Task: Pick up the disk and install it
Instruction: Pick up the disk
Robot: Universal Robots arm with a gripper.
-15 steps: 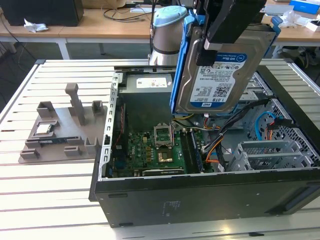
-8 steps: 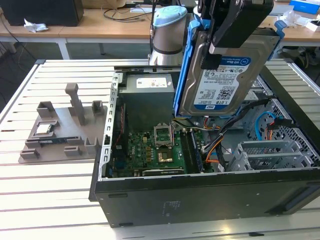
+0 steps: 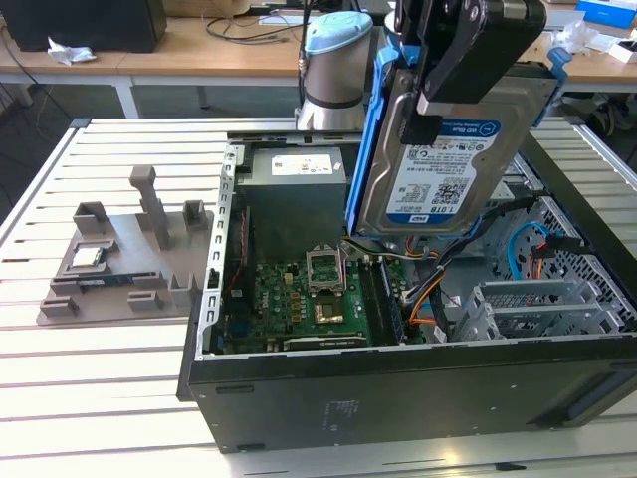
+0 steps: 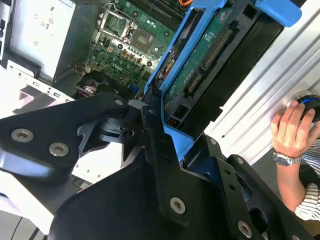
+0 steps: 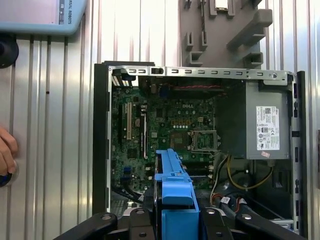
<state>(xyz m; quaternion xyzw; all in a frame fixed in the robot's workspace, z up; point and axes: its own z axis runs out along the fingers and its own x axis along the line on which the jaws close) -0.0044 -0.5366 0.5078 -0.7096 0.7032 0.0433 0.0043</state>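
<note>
Gripper point(image 3: 430, 105) is pinching the disk point(image 3: 438, 169), black fingers clamped on its upper part. The disk is held on edge and tilted, label side facing the exterior camera, above the open computer case point(image 3: 398, 398). The blue carrier bracket point(image 3: 361, 149) frames it, with its long side on the exterior view's left.

In the second wrist view the gripper point(image 4: 162, 132) grips at the bracket's corner and the disk's green circuit-board underside point(image 4: 205, 55) shows. In the first wrist view the disk is edge-on, its bracket point(image 5: 172, 185) sitting between two black fingers point(image 5: 212, 227).

The disk's lower edge hangs over the motherboard point(image 3: 299, 299) and a cable bundle point(image 3: 428, 299). It looks clear of the board, but contact with the cables is hard to tell.

Inside the case:
- an empty CPU socket point(image 3: 326, 267)
- a power supply point(image 3: 297, 189) at the far end
- a grey metal drive cage point(image 3: 537, 304) on the exterior view's right

Outside the case, on the exterior view's left, a grey fixture tray point(image 3: 129, 264) with a small square chip point(image 3: 85, 257) on it sits on the slatted metal table point(image 3: 100, 388). The arm base with a light blue cap point(image 3: 338, 35) stands behind the case.

A person's hand point(image 4: 290, 125) with a wristwatch point(image 4: 284, 159) rests on a round blue-rimmed button point(image 4: 310, 105), apart from the case.
</note>
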